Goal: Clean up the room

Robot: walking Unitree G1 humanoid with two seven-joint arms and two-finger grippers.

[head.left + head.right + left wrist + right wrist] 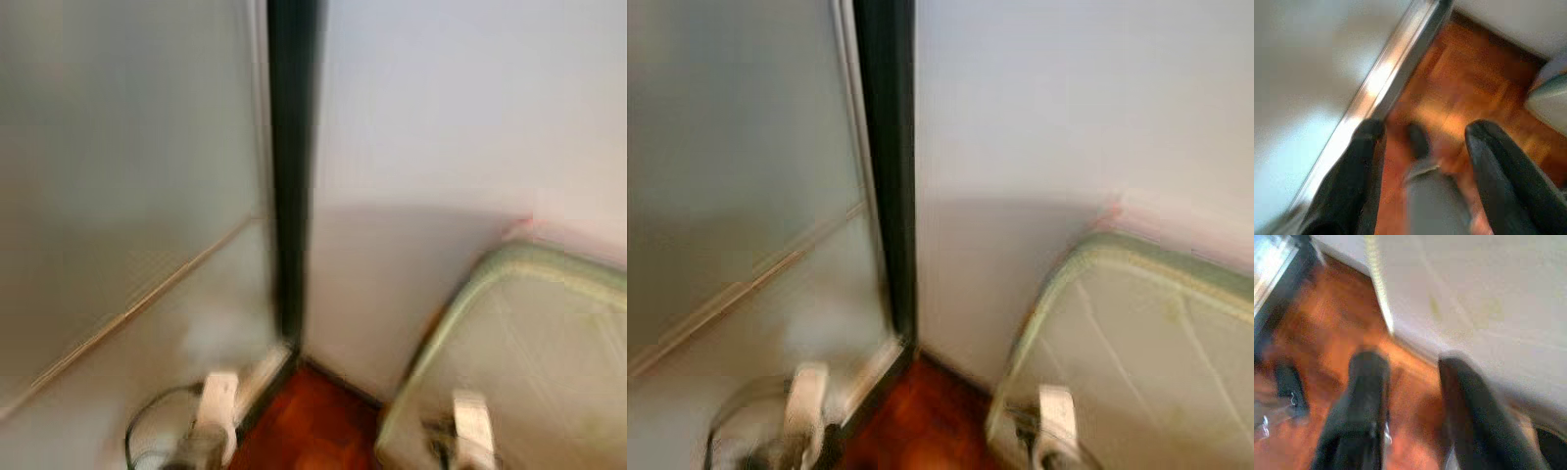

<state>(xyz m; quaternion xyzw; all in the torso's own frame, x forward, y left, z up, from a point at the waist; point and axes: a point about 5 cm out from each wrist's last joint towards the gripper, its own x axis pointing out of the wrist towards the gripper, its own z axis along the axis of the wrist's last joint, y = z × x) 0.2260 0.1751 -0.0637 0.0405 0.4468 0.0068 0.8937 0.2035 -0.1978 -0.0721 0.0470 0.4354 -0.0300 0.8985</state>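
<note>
Near the robot, glossy red-brown wooden floor meets a smooth white wall; right lies a rounded, green-rimmed pale mattress. Left gripper and right gripper hang with fingers spread, grasping nothing.

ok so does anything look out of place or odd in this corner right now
Nothing clearly stands out. The pictures are blurred. A pale panel with a green rim sits tilted beside the white wall, and a small dark object lies on the wooden floor; what it is cannot be told. Both claws, left and right, are open and empty.
</note>
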